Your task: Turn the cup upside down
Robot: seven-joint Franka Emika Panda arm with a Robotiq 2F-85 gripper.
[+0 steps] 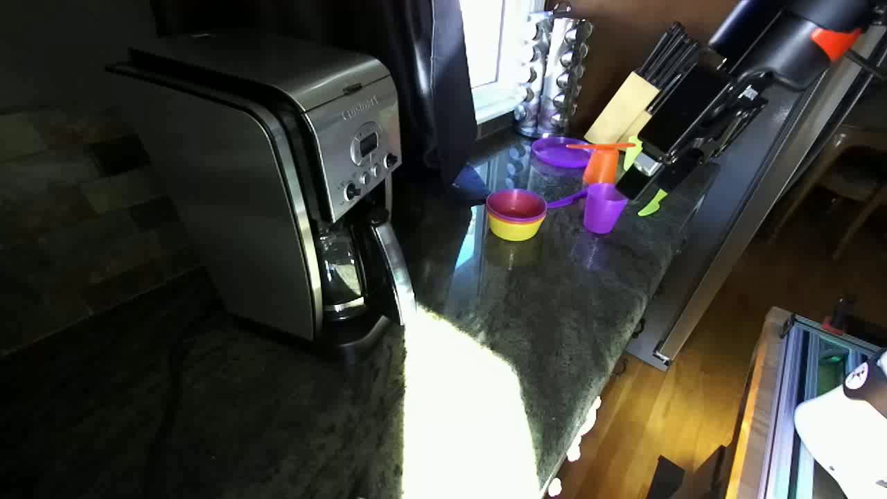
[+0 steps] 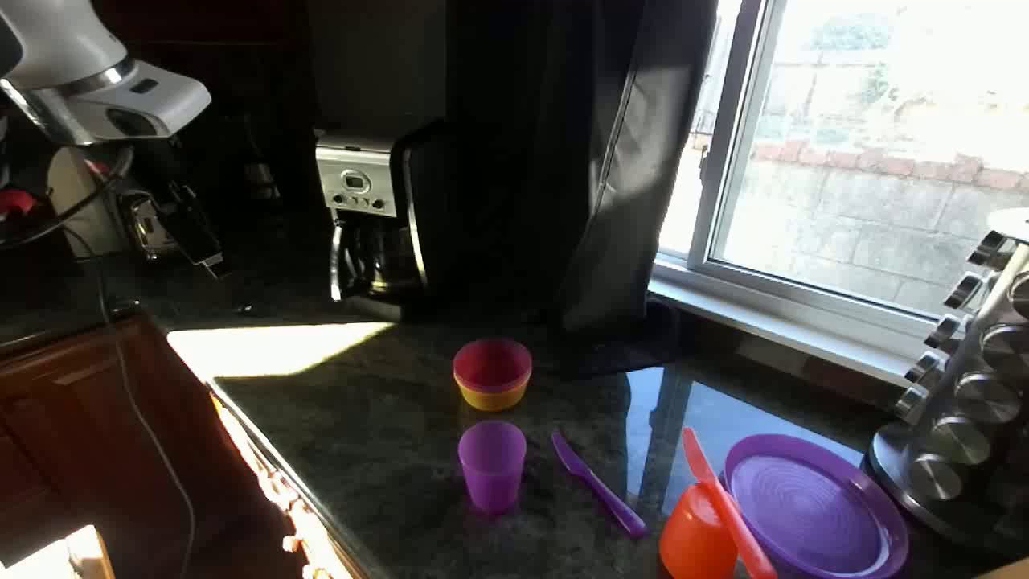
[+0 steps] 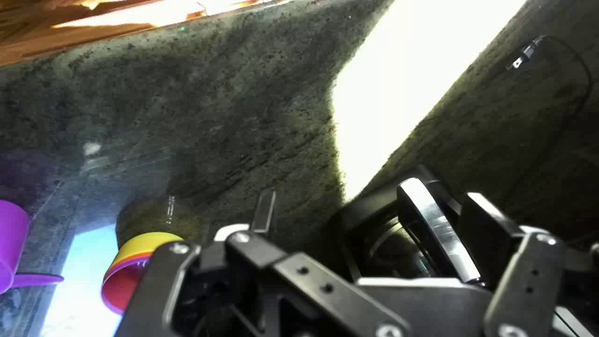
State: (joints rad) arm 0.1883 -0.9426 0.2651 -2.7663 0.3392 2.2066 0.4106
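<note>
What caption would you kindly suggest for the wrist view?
Open gripper in foreground; beyond, nested bowls, coffee carafe and, cropped at left, the purple cup.

Window (image 2: 731, 129) blazing bright, a block wall (image 2: 876, 225) standing right outside | light patch (image 1: 471, 416) burning white across the dark countertop (image 1: 575, 305) | cabinet front (image 2: 72, 402) sitting in shadow | wood floor (image 1: 665, 402) glowing amber | tiled wall (image 1: 104, 194) deep in gloom
</note>
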